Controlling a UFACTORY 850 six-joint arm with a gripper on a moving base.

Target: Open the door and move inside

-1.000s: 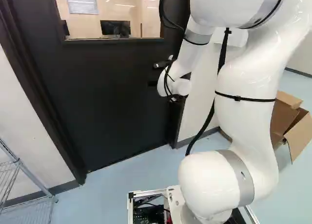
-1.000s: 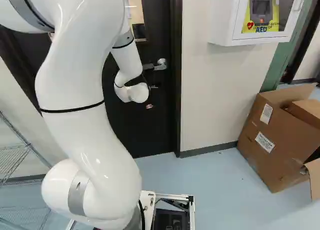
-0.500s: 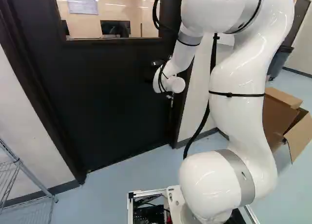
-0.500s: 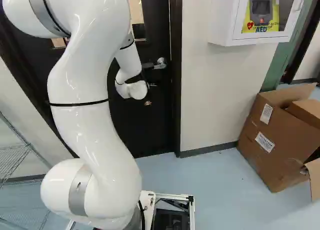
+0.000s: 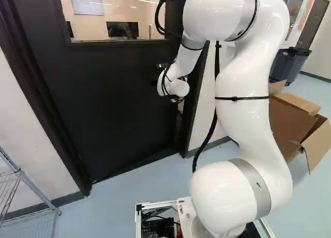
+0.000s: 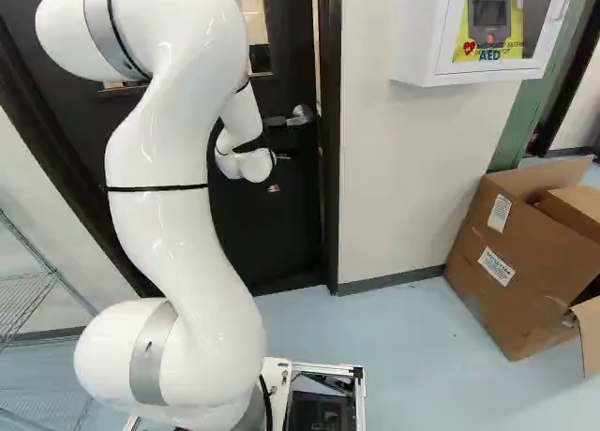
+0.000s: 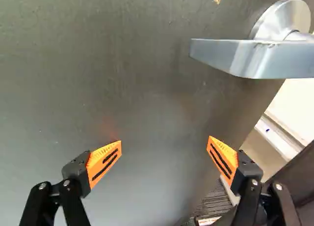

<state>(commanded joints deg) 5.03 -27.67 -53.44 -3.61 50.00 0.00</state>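
- The pincer is open, its two fingers standing wide apart, with the orange pads angled toward each other and the dark face of the door ahead of them.
- In the wrist view, the metal lever handle lies ahead of the pincer and off to one side, apart from both pads, its bar reaching out from a round plate on the door.
- The door is ajar: a bright gap shows past its handle-side edge in the wrist view, and a thin light strip shows between it and the door frame in the right base view.
- Through the window in the door, a lit room shows, with a dark monitor and a blind.
- The white arm rises from its lowest joint and bends over toward the handle side of the door, black cables running along it.
- Beside the frame, the pale wall carries a white cabinet holding a yellow device.
- An open cardboard box sits on the blue-grey floor near that wall.
- A dark bin stands behind the box in the left base view.
- A wire shelf stands at the left of the left base view.
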